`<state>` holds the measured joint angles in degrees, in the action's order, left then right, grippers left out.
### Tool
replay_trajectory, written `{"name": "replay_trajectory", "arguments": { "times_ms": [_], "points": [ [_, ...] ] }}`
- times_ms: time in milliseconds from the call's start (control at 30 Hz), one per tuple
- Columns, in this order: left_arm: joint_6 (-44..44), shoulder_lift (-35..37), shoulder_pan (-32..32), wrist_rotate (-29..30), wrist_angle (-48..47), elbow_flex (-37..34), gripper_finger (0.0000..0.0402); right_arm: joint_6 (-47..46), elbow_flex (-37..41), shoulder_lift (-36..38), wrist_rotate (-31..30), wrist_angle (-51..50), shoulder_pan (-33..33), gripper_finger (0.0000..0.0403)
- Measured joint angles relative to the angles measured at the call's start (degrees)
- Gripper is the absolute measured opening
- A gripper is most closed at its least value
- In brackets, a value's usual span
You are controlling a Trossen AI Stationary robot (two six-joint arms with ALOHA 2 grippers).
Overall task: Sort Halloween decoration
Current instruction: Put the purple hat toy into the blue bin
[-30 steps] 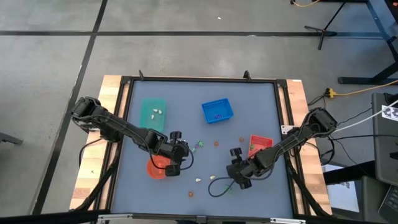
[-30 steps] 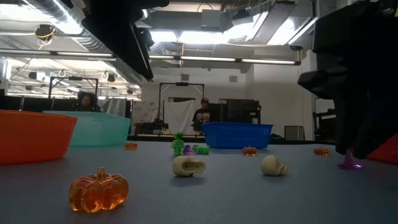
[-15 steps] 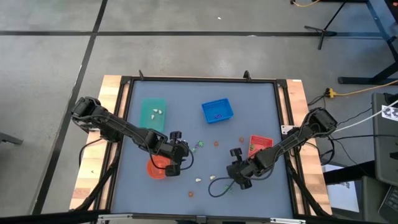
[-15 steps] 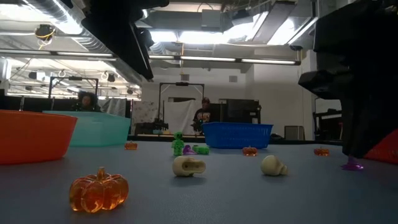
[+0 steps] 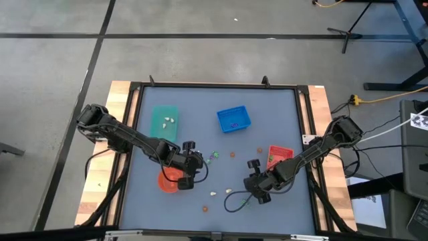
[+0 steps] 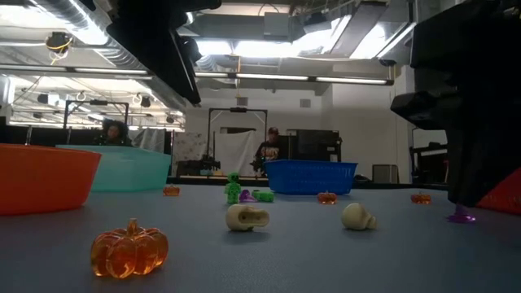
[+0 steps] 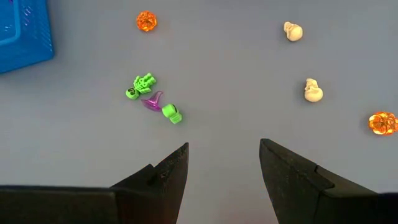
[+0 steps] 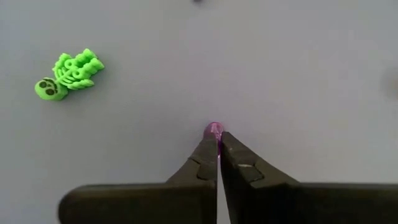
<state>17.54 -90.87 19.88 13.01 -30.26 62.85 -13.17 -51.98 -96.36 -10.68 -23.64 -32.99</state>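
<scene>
Trinkets are lying scattered mid-table (image 5: 281, 114) between the arms. Teal tray (image 5: 164, 123) is holding three cream pieces; blue tray (image 5: 233, 119) something small, red tray (image 5: 279, 155) likewise; bowl (image 5: 170, 180) contents can't be told. Left gripper (image 7: 222, 163) is being held released. Purple trinket (image 8: 214, 129) is being pinched only at its edge by the right gripper (image 8: 217, 151), so slip-out on lift is being risked.

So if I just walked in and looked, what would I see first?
Probably the right gripper near the table's front edge, its fingers pinched shut on a tiny purple trinket, with a bright green skeleton lying close by. Next, the glassy orange pumpkin sitting nearest the low camera. The left gripper hangs open by the orange bowl.
</scene>
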Motion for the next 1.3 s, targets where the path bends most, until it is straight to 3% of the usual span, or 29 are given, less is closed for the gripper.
{"name": "replay_trajectory", "arguments": {
  "times_ms": [233, 533, 1300],
  "points": [
    [0.0, 0.0, 0.0, 0.0, 0.0, 0.0, 0.0180, 0.7, -2.8, 0.0, -0.3, -0.4, 0.0, 0.0002],
    [0.0, 0.0, 0.0, 0.0, 0.0, 0.0, 0.0180, 14.0, -6.7, 0.0, -5.6, -0.3, 0.9, 0.0001],
    [0.3, 0.0, 0.0, 0.0, 0.0, 0.0, 0.0180, 40.6, -7.0, 0.0, -0.2, 7.3, 21.1, 0.0001]
  ]
}}
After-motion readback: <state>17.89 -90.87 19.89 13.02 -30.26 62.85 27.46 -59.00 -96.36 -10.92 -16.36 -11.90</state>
